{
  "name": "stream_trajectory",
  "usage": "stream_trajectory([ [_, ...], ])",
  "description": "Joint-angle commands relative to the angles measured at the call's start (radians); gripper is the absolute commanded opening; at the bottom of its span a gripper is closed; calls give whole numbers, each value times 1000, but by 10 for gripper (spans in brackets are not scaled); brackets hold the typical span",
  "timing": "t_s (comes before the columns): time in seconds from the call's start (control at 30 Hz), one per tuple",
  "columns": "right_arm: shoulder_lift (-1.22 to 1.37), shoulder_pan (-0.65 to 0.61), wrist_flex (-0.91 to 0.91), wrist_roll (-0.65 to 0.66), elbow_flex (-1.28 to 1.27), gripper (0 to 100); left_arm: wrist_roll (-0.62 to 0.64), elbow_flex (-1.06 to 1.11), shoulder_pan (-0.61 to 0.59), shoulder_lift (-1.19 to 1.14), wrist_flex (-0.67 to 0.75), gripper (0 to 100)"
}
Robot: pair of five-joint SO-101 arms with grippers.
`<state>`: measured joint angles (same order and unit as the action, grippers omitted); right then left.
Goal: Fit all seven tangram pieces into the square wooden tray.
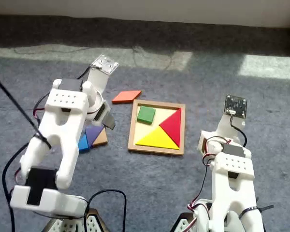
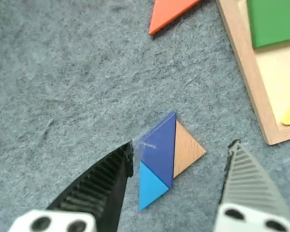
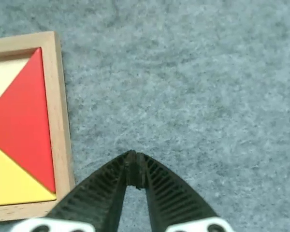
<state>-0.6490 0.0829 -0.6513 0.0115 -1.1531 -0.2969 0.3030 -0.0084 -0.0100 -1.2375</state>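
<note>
While the left gripper (image 2: 182, 146) hangs with jaws spread over three touching pieces on the grey carpet (image 1: 232, 77), namely a dark blue triangle (image 2: 159, 145), a light blue triangle (image 2: 150, 186) and a tan triangle (image 2: 187, 150), the square wooden tray (image 1: 132, 126) holds a green square (image 1: 146, 114), a red triangle (image 1: 172, 123) and a yellow triangle (image 1: 157, 138). An orange parallelogram (image 1: 126, 96) lies near the tray's corner. The right gripper (image 3: 135, 166), jaws pressed together, sits beside the tray.

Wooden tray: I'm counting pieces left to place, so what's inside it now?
Inside the wooden tray lie a green square, a red triangle and a yellow triangle; the rest is bare wood. Nothing covers it in the high view.
</note>
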Motion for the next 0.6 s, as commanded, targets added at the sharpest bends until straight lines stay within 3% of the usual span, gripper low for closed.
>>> stream_trajectory([
  [0.0,-33,13,24,-6,4,9,-8,-90,-18,-101,-32,292],
  [0.3,-33,12,24,-5,4,9,-8,-68,-16,-145,-153,292],
  [0.47,-33,12,24,-5,4,9,-2,18,74,-151,-146,288],
  [0.57,-33,12,24,-5,2,9,43,71,91,-153,-64,287],
])
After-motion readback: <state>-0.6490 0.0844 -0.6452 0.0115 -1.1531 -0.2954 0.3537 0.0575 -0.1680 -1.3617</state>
